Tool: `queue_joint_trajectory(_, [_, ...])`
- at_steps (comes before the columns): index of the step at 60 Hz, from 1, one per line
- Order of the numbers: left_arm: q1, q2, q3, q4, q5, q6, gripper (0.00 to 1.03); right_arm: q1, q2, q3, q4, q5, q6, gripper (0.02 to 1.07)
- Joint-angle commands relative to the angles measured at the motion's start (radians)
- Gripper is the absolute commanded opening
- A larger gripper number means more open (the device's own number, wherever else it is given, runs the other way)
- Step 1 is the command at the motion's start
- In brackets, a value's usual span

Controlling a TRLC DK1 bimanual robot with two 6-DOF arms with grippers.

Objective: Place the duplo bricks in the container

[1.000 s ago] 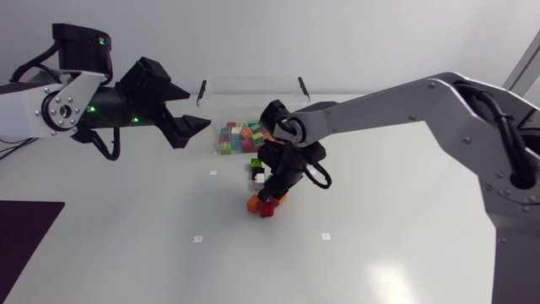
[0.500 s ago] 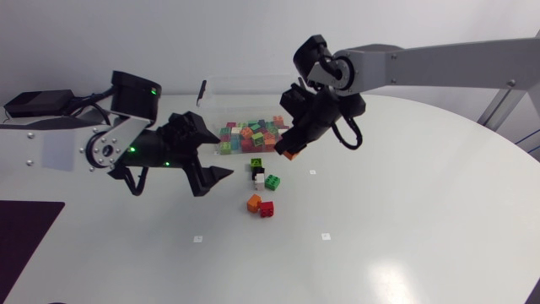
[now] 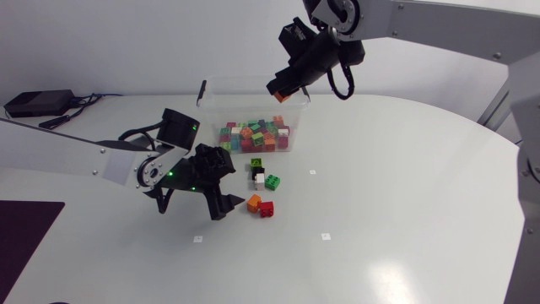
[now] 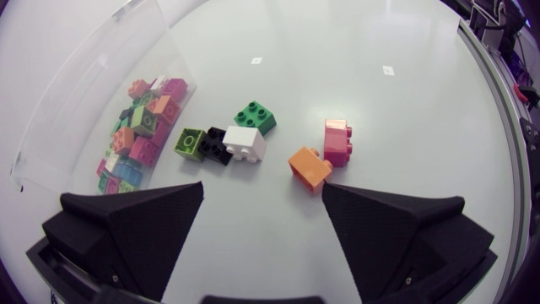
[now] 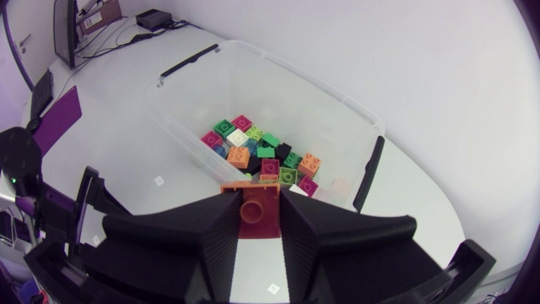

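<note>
My right gripper (image 3: 280, 90) hangs by the clear container's (image 3: 211, 108) front rim, shut on an orange brick (image 3: 278, 96). The right wrist view shows that brick (image 5: 257, 207) pinched between both fingers, in front of the container (image 5: 187, 111) with several bricks inside. My left gripper (image 3: 228, 190) sits low over the table, open, just left of the loose bricks. In the left wrist view an orange brick (image 4: 310, 166) lies just ahead of one fingertip, with a red one (image 4: 338, 141) touching it. White (image 4: 245, 143), black (image 4: 213, 145), lime (image 4: 191, 142) and green (image 4: 256, 116) bricks lie farther ahead.
The loose bricks lie between the container and the table's middle: orange (image 3: 253, 202), red (image 3: 267, 209), green (image 3: 272, 181), white (image 3: 259, 177). A dark mat (image 3: 21, 236) covers the front left corner. Small white markers (image 3: 197, 239) dot the tabletop.
My right arm has risen from the loose bricks with the orange brick and carried it back to the container. My left arm has come down from beside the container to the loose bricks.
</note>
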Motion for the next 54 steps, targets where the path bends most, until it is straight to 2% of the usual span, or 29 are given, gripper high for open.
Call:
queue_joint_trajectory(1, [-0.013, 0.037, -0.014, 0.016, -0.008, 0.016, 0.98, -0.014, 0.074, 0.061, 0.006, -0.006, -0.013, 0.22])
queue_joint_trajectory(15, [-0.024, 0.065, -0.013, 0.036, -0.02, 0.01, 0.98, -0.029, 0.181, 0.209, 0.023, -0.009, -0.013, 0.24])
queue_joint_trajectory(17, [-0.027, 0.067, -0.014, 0.038, -0.021, 0.01, 0.98, -0.032, 0.198, 0.23, 0.023, -0.009, -0.013, 0.33])
queue_joint_trajectory(24, [-0.032, 0.067, -0.016, 0.039, -0.028, 0.01, 0.98, -0.037, 0.243, 0.29, 0.015, -0.009, -0.012, 0.89])
queue_joint_trajectory(27, [-0.033, 0.067, -0.016, 0.039, -0.028, 0.01, 0.98, -0.039, 0.249, 0.301, 0.014, -0.009, -0.012, 0.98])
queue_joint_trajectory(30, [-0.033, 0.067, -0.016, 0.039, -0.029, 0.01, 0.98, -0.04, 0.249, 0.305, 0.011, -0.009, -0.012, 1.02])
queue_joint_trajectory(54, [-0.04, 0.016, -0.013, 0.066, -0.044, -0.012, 0.98, -0.043, 0.244, 0.321, 0.009, -0.009, 0.0, 1.02])
